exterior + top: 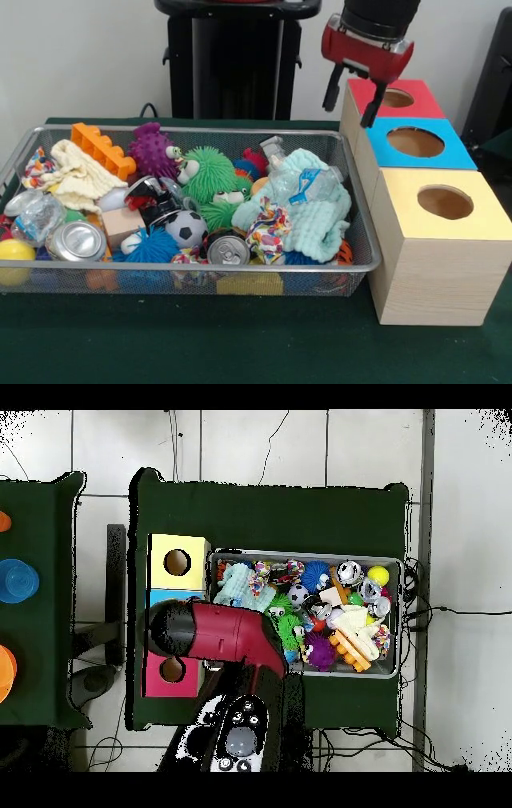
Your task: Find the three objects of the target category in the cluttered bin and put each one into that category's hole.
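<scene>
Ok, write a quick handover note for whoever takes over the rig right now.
Gripper: open, empty, hanging over the bin's edge, beside the boxes.
Bin: full of clutter, including cans, balls and fuzzy toys.
Yellow hole: nearest the camera, nothing seen inside.
Done: can't tell what has gone in.
Left: search the bin and drop the target items.

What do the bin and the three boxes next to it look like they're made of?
The bin looks like silvery metal wire mesh; the toys show through its walls. The three boxes look like pale unfinished wood, with visible grain, topped with matte red, blue and yellow.
</scene>
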Controlling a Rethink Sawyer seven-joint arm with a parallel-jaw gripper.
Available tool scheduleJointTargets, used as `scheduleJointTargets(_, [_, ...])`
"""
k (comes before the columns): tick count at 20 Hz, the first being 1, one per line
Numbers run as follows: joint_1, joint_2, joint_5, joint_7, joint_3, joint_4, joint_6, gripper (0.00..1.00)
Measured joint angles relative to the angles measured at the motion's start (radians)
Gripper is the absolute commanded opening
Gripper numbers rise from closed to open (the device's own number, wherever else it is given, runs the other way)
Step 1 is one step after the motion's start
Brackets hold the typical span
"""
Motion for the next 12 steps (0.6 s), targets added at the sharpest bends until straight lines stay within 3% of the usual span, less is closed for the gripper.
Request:
scheduleJointTargets(7, [-0.041, 0.039, 0.022, 0.0, 0.055, 0.028, -0.321, 1.0])
scheduleJointTargets(12, [-0.07, 0.064, 0.027, 0.0, 0.096, 0.047, -0.409, 1.0])
